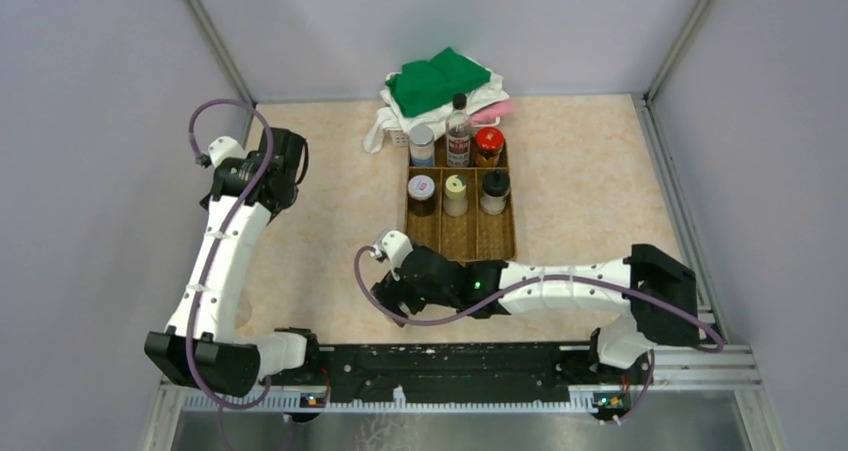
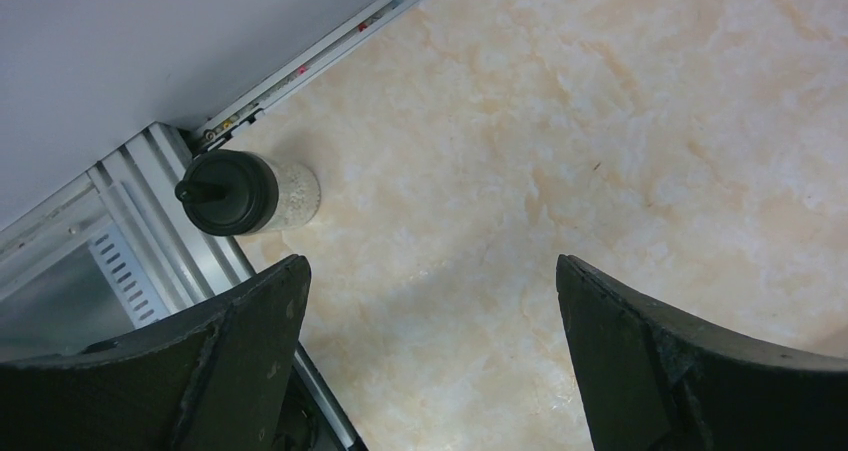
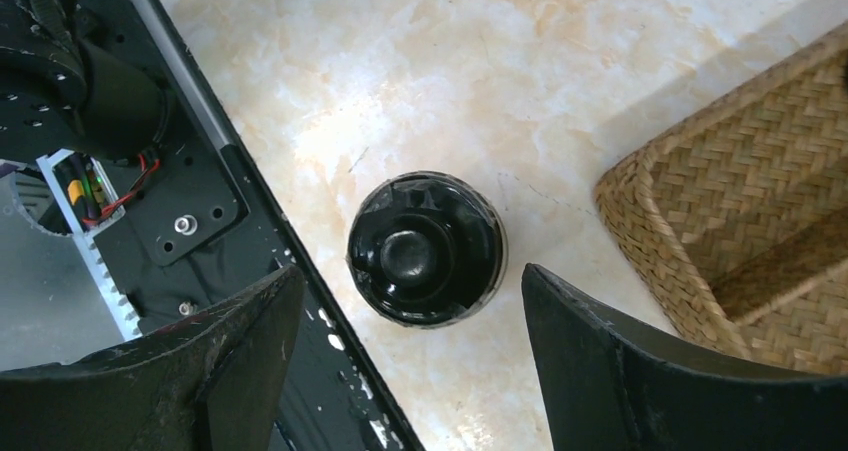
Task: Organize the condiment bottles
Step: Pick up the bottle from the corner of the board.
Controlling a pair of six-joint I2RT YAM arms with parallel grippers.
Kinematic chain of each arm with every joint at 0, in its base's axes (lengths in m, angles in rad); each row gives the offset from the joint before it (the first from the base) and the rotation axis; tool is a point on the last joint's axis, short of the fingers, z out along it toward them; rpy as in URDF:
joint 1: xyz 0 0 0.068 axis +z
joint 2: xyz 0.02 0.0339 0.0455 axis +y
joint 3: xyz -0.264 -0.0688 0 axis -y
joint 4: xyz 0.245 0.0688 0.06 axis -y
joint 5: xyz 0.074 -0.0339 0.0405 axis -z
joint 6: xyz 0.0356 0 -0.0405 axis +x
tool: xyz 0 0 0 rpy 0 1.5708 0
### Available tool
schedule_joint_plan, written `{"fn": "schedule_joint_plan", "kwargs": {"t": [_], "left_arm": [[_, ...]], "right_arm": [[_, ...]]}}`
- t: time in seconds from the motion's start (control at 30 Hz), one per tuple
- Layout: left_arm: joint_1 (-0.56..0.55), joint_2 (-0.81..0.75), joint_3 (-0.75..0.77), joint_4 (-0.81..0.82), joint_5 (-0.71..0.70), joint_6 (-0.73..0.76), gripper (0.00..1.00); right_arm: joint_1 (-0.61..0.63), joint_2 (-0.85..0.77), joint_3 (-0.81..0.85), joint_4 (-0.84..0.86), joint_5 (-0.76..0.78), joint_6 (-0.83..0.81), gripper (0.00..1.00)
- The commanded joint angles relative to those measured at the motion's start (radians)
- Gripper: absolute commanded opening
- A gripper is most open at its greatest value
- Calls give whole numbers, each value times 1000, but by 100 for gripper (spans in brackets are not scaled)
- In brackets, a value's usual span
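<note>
Six condiment bottles stand in the brown woven tray (image 1: pixel 511 241): a grey-lidded one (image 1: pixel 422 143), a tall clear black-capped one (image 1: pixel 459 131), a red-lidded one (image 1: pixel 488 146), a white-lidded jar (image 1: pixel 421 193), a yellowish-lidded one (image 1: pixel 455 193) and a black-lidded one (image 1: pixel 494 191). A black-lidded jar (image 3: pixel 426 248) stands on the table left of the tray's corner (image 3: pixel 700 231). My right gripper (image 3: pixel 410 271) (image 1: pixel 395 283) hangs over it, open, with the jar just ahead of the fingertips and untouched. My left gripper (image 2: pixel 430 261) (image 1: pixel 280 163) is open and holds nothing. A black-capped bottle (image 2: pixel 245 191) stands ahead of it, to the left.
A pile of green and white cloths (image 1: pixel 440 86) lies behind the tray. The black-capped bottle stands right beside the metal rail (image 2: pixel 150 231) at the table's edge. The black base bar (image 3: pixel 200 191) runs close to the jar on its left. Walls enclose three sides.
</note>
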Motion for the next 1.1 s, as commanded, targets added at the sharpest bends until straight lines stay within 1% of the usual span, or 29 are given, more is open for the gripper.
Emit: {"fn": "schedule_joint_plan", "kwargs": {"t": [0.0, 0.2, 0.43, 0.7, 0.77, 0.93, 1.07], "left_arm": [[23, 12, -2, -31, 3, -35, 99], [34, 26, -8, -22, 0, -31, 99], [40, 26, -35, 24, 22, -1, 99], [41, 26, -45, 58, 37, 29, 99], [42, 27, -46, 58, 32, 29, 99], [43, 26, -50, 62, 31, 32, 99], [44, 27, -60, 78, 42, 39, 99]], "right_arm": [[15, 40, 65, 53, -39, -13, 79], [21, 94, 82, 70, -55, -11, 80], [22, 159, 100, 90, -70, -1, 79], [22, 209, 105, 110, -17, 6, 79], [22, 217, 106, 112, 1, 7, 76], [23, 219, 105, 109, 46, 12, 53], [23, 203, 100, 106, 85, 16, 47]]}}
